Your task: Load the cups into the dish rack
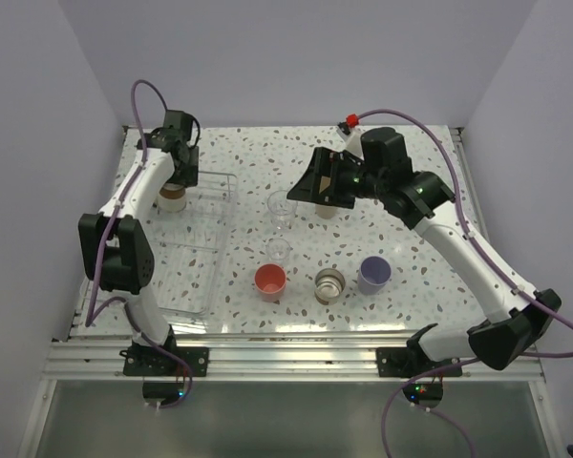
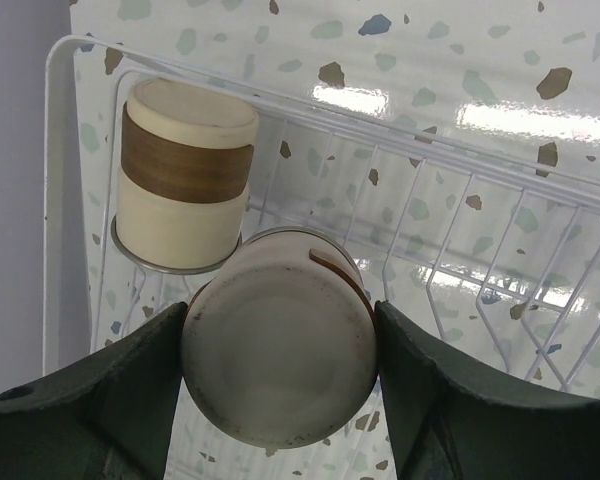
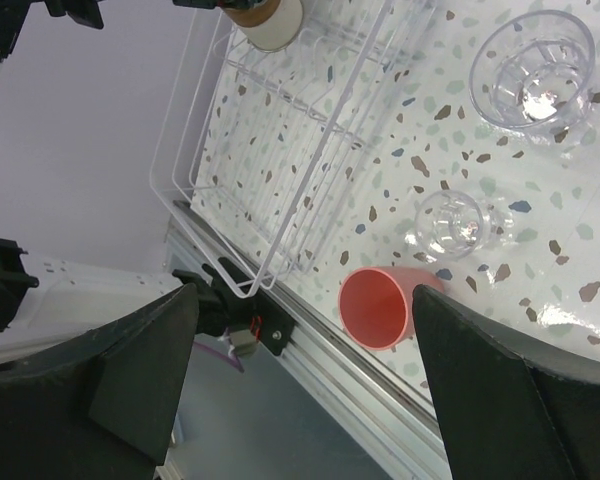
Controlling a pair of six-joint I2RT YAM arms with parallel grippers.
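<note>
Now the left gripper (image 2: 280, 345) clasps a banded cup (image 2: 280, 385) above the rack (image 2: 48, 200), upper left in the top view, just beside a second cup (image 2: 185, 190); the right gripper (image 3: 305, 340) gapes wide.

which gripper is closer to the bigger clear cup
Right. The right gripper, open, hovers just right of the bigger clear cup; the left gripper is over the dish rack's far end, shut on a cream banded cup.
</note>
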